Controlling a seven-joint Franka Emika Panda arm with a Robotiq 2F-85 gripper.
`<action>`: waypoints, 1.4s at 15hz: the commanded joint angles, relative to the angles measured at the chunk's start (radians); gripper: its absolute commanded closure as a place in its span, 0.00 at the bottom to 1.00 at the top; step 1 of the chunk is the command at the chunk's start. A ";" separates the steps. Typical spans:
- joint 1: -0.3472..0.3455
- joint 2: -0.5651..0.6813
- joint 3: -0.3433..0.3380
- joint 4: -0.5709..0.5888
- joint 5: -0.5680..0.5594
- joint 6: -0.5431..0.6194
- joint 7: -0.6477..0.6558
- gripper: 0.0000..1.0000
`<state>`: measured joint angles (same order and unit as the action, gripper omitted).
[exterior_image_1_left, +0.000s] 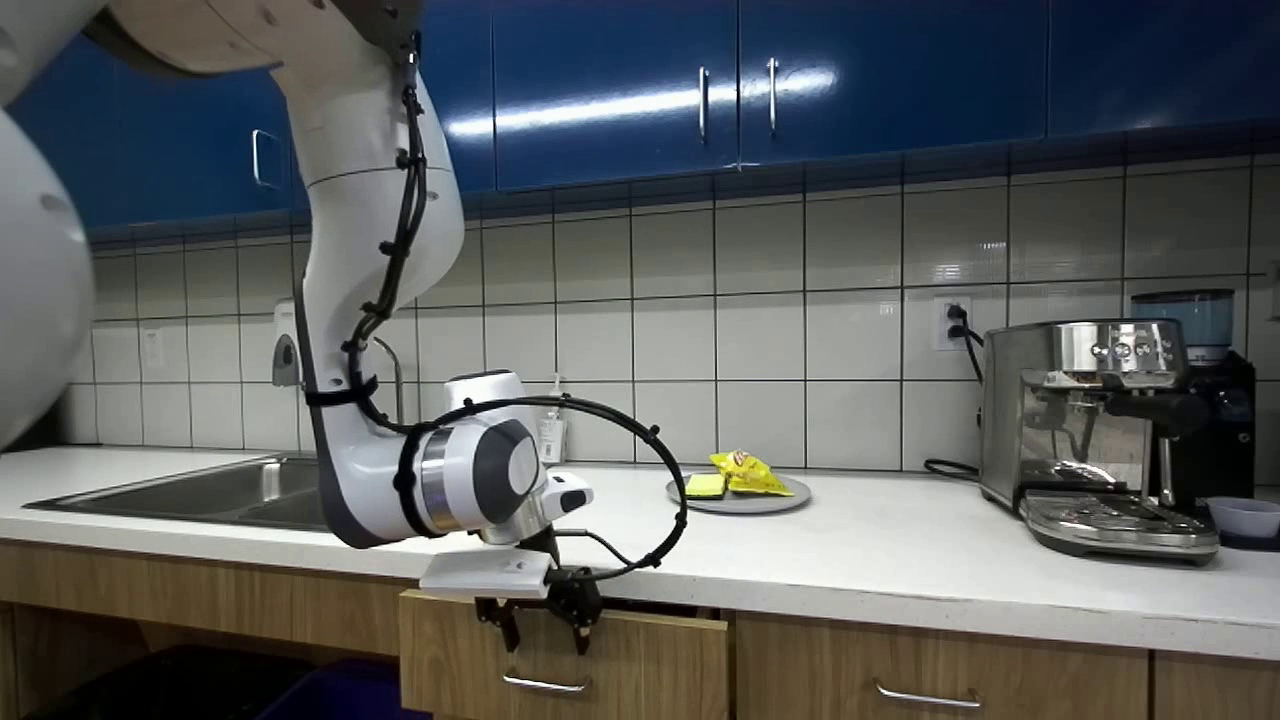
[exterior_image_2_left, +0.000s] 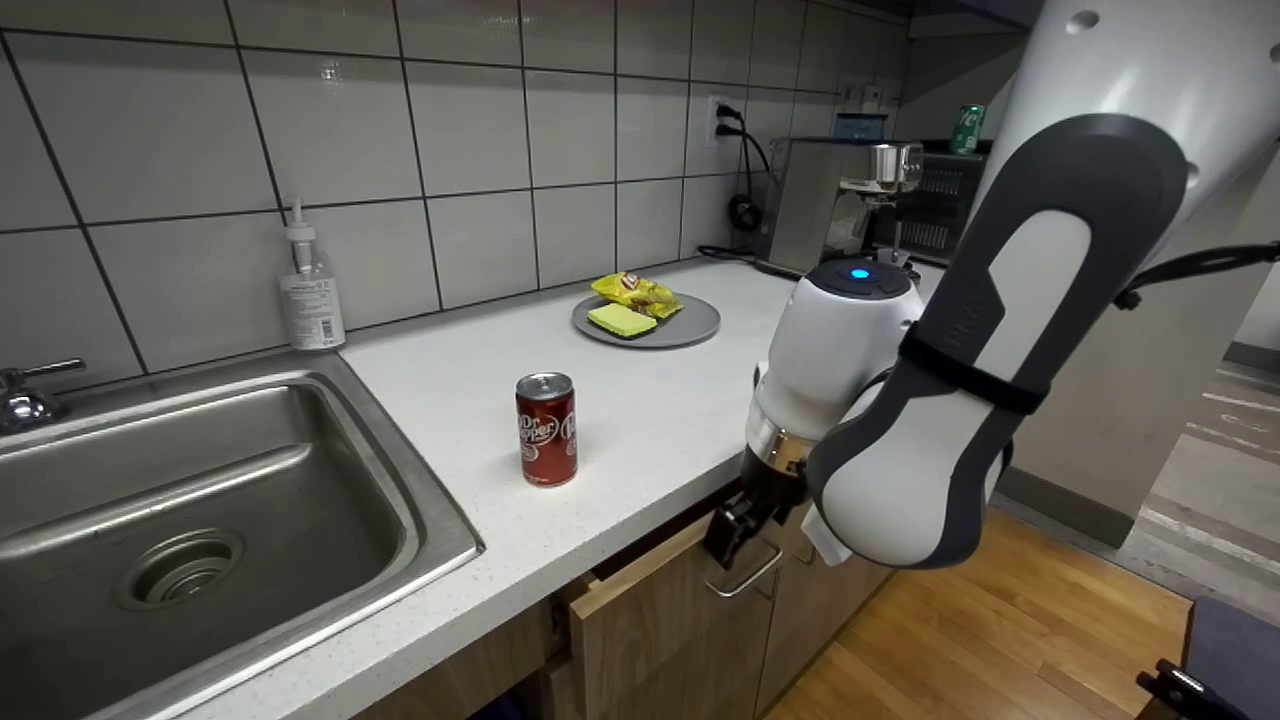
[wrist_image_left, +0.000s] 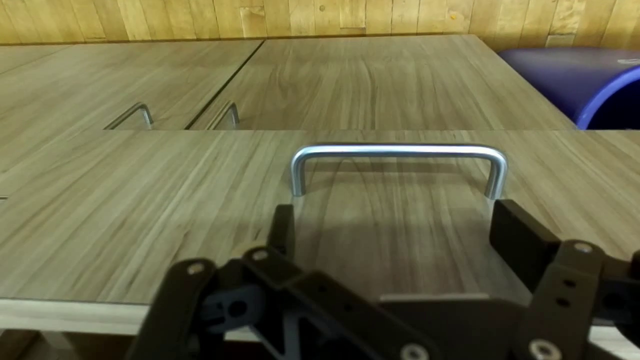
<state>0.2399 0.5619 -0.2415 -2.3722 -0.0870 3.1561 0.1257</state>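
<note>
While the gripper stands wide, its two fingers well apart, the metal handle of the wooden drawer lies at twelve o'clock from it in the wrist view, just past the fingertips. There the gap between the fingers spans nearly the length of the handle's bar, with one tip near each end; whether the tips touch wood or metal, I cannot tell. In an exterior view the handle sits at six o'clock from the gripper, close below, and the fingers point down in front of the drawer. The drawer stands partly open under the white counter, and its upper edge shows in both exterior views. From the gripper in an exterior view, a red Dr Pepper can stands upright at ten o'clock, with the sink at nine. A grey plate lies at eleven, farther back on the counter, bearing a yellow sponge and a yellow packet. In the wrist view a purple bin lies between one and two o'clock, beside a cabinet door.
</note>
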 joint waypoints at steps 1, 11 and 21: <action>-0.031 0.048 0.024 0.094 0.024 -0.023 -0.023 0.00; -0.037 0.117 0.031 0.198 0.026 -0.035 -0.017 0.00; -0.026 0.122 0.027 0.213 0.029 -0.049 -0.011 0.00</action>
<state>0.2277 0.6797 -0.2272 -2.2087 -0.0787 3.1200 0.1260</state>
